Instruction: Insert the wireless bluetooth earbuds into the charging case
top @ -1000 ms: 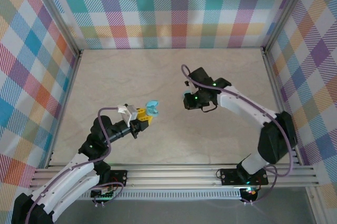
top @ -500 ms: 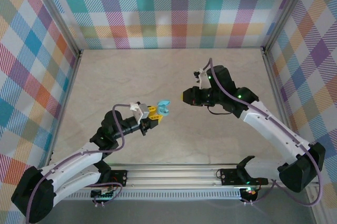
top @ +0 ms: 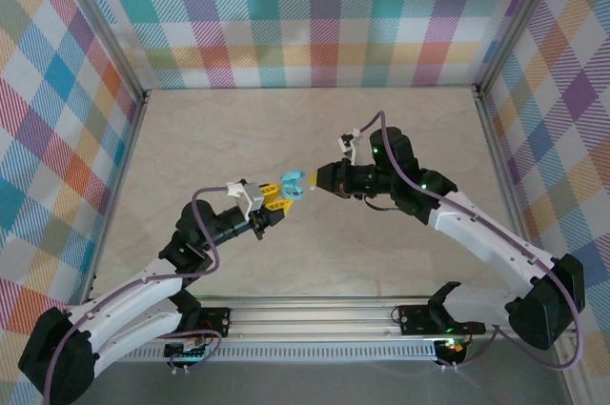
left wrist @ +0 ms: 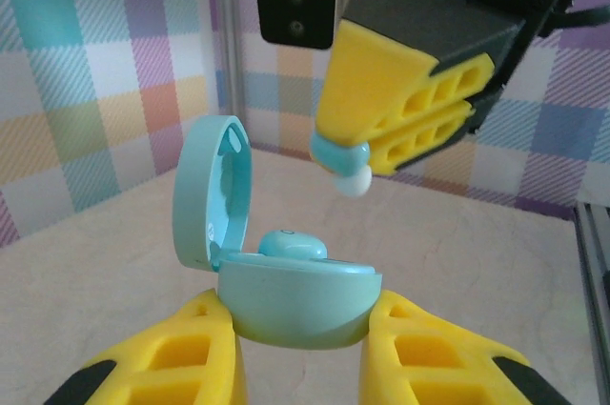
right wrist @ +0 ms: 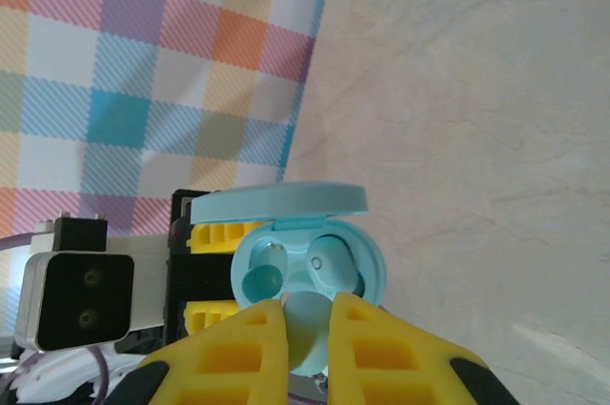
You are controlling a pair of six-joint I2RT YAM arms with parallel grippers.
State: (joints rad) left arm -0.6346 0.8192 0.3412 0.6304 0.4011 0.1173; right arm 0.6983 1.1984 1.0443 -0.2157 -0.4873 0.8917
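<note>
Right claw (left wrist: 351,150): fingers together, clamped on the held earbud (left wrist: 345,169), whose light-blue body and pale tip protrude past the yellow fingertips. In the right wrist view the same held earbud (right wrist: 307,314) sits in the narrow gap between the two fingers, just short of the charging case (right wrist: 310,267) and apart from it.

Left claw (left wrist: 300,329): clamped on the charging case (left wrist: 300,302), one yellow finger on each side of the lower shell. Lid (left wrist: 212,191) is hinged fully back and stands upright. Seated earbud (left wrist: 291,244) lies in one well of the case; the right wrist view shows it (right wrist: 338,267) beside the neighbouring well (right wrist: 262,278), which faces the held earbud.

From overhead, left claw (top: 282,192) and right claw (top: 320,179) meet tip to tip over the middle of the table (top: 210,129), the case (top: 292,181) between them. Checked walls (top: 315,14) enclose the table on three sides.
</note>
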